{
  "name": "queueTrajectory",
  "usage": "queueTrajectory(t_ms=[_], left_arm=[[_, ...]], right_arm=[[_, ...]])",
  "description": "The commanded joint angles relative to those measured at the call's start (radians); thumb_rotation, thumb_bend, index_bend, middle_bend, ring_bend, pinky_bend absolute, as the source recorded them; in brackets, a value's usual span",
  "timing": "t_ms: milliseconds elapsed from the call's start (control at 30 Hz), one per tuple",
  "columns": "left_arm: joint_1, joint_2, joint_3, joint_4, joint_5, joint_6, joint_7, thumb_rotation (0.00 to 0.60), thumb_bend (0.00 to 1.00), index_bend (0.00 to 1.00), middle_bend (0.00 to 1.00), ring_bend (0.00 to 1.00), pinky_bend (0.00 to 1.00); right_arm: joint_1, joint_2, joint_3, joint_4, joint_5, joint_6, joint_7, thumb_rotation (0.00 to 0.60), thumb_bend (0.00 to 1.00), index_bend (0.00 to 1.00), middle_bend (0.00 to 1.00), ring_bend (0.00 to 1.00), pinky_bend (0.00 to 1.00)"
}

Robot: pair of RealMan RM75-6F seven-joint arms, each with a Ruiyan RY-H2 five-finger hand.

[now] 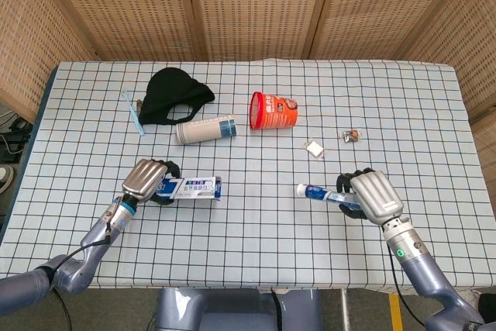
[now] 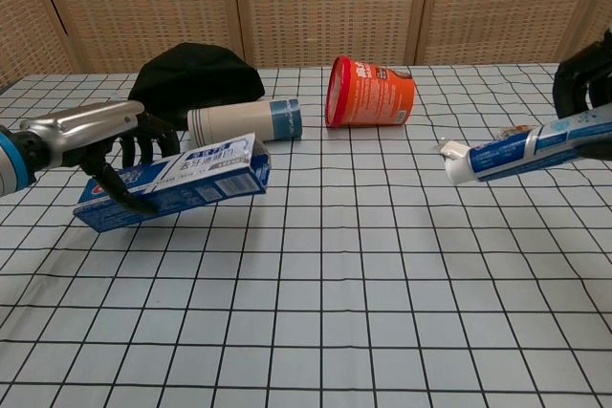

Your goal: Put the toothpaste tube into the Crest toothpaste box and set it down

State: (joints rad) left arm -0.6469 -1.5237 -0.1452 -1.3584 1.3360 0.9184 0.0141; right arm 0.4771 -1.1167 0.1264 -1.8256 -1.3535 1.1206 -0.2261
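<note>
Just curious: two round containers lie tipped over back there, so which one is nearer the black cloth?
The white canister with the blue band; the orange tub lies farther right of the black cloth.

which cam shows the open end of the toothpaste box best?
Chest view: the toothpaste box is lifted in the left hand, its open end facing right toward the camera side. Head view shows the box from above only; the opening is too small to judge.
</note>
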Motion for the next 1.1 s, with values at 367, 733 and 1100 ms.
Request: queueTrajectory(t_ms=[367, 733, 1100], left_arm=[[-0.064, -0.018, -0.108, -0.089, 0.069, 0.009, -0.55, 0.6, 0.09, 0.52, 0.46, 0.46, 0.48], [-0.128, -0.073, -0.143, -0.084, 0.033, 0.008, -0.479, 0.6, 0.09, 0.53, 0.46, 0.46, 0.48], [-0.158, -0.119, -0.154, -0.027, 0.003, 0.016, -0.461, 0.6, 0.09, 0.53, 0.46, 0.46, 0.48]], right_arm=[[0.043, 0.234, 0.123, -0.227, 0.054, 0.036, -0.12, 0.6, 0.64, 0.67, 0.64, 0.55, 0.52], [0.098, 0.421, 0.225, -0.32, 0.142, 0.011, -0.155, 0.6, 0.64, 0.67, 0.64, 0.55, 0.52], [0.153, 0.626, 0.296, -0.401, 0.168, -0.094, -0.103, 0.6, 0.64, 0.67, 0.64, 0.55, 0.52]])
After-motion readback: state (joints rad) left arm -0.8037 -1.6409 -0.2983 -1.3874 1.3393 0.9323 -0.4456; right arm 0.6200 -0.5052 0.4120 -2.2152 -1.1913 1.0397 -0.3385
